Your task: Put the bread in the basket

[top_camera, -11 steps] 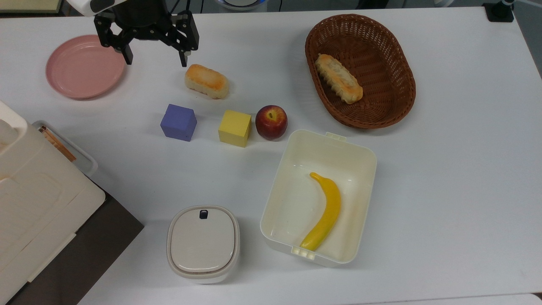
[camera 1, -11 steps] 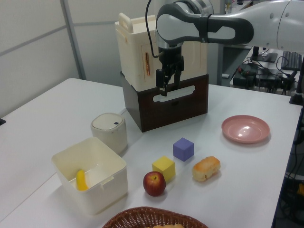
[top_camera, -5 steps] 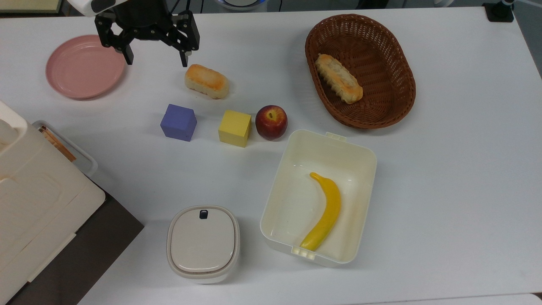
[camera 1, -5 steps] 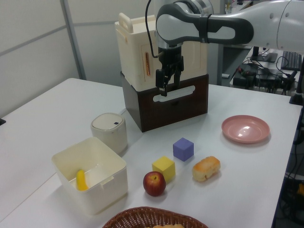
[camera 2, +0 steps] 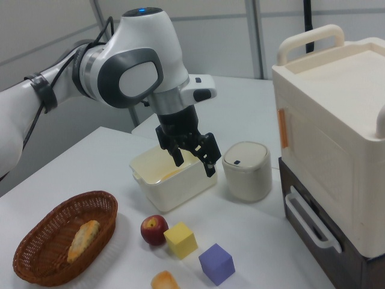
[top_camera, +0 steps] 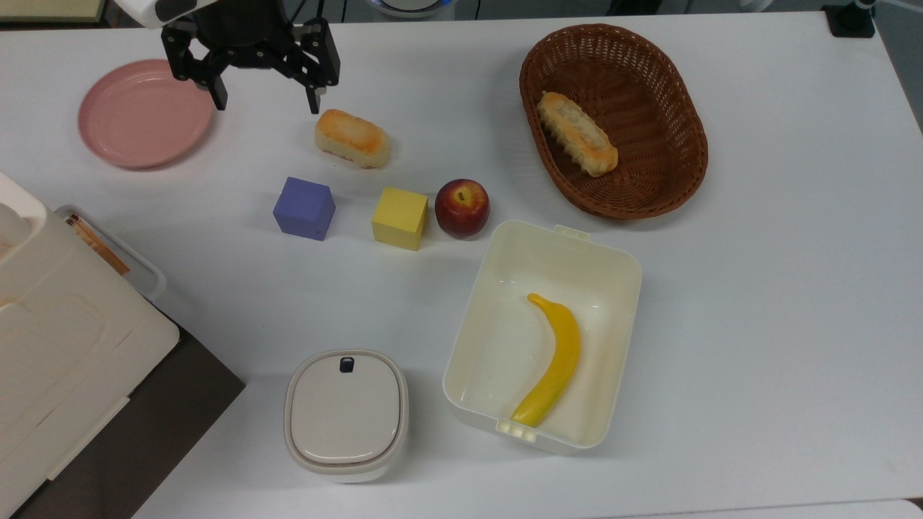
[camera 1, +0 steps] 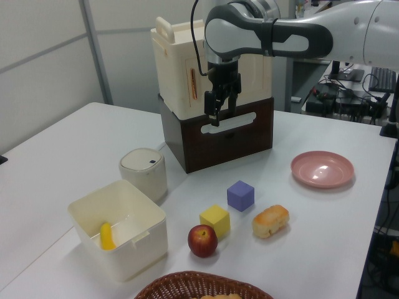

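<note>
Pincer (top_camera: 263,97): we see it spread wide, empty, hovering at the bread's (top_camera: 352,138) 10 o'clock, top view.
Basket (top_camera: 678,122): 3 o'clock of the bread.

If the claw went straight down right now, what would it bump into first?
Probably bare table. The open claw hangs high, pointing down, between the pink plate and the bread, though depth is hard to judge.

Pink plate (top_camera: 144,112) on table's (top_camera: 757,324) far left in top view; banana (top_camera: 551,360) inside cream box (top_camera: 620,270).
</note>
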Available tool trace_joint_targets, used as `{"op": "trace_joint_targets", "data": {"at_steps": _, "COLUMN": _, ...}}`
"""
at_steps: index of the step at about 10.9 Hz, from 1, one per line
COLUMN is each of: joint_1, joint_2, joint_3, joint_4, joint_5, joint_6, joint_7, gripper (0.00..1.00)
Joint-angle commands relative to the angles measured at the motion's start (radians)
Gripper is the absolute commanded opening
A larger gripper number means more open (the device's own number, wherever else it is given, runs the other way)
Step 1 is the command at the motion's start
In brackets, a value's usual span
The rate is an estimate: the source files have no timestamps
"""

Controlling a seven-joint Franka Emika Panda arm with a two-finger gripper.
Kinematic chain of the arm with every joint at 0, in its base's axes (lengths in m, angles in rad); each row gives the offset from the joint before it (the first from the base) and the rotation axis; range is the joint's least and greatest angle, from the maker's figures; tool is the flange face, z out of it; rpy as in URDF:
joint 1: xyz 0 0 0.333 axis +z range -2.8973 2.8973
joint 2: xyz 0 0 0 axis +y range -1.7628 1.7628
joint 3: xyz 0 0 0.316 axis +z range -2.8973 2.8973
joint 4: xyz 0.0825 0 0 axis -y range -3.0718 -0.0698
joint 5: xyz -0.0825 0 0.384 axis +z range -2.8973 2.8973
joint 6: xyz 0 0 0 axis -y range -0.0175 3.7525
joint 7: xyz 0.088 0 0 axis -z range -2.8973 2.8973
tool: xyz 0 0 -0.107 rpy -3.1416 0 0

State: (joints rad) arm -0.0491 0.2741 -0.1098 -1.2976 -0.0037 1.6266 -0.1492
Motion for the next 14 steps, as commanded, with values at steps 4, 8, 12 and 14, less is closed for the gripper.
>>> {"op": "trace_joint_targets", "data": {"at_steps": 4, "joint_1": 0.011, "joint_2": -0.027, "joint_3": 0.001, "joint_4": -0.028, "joint_5": -0.013, "joint_6": -0.005, "joint_7": -0.006, "gripper": 1.0}}
{"op": "trace_joint_targets", "data": {"at_steps": 8, "joint_1": 0.012, "joint_2": -0.027, "joint_3": 0.002, "joint_4": -0.062, "joint_5": -0.019, "joint_6": -0.178, "joint_7": -0.192, "gripper": 1.0}}
{"op": "trace_joint_targets", "data": {"at_steps": 12, "joint_1": 0.011, "joint_2": -0.015, "joint_3": 0.002, "joint_4": -0.136, "joint_5": -0.036, "joint_6": -0.246, "joint_7": -0.367, "gripper": 1.0}}
{"op": "trace_joint_targets", "data": {"at_steps": 14, "joint_1": 0.014, "joint_2": 0.02, "joint_3": 0.002, "joint_4": -0.179, "joint_5": -0.056, "joint_6": -0.248, "joint_7": -0.404, "gripper": 1.0}}
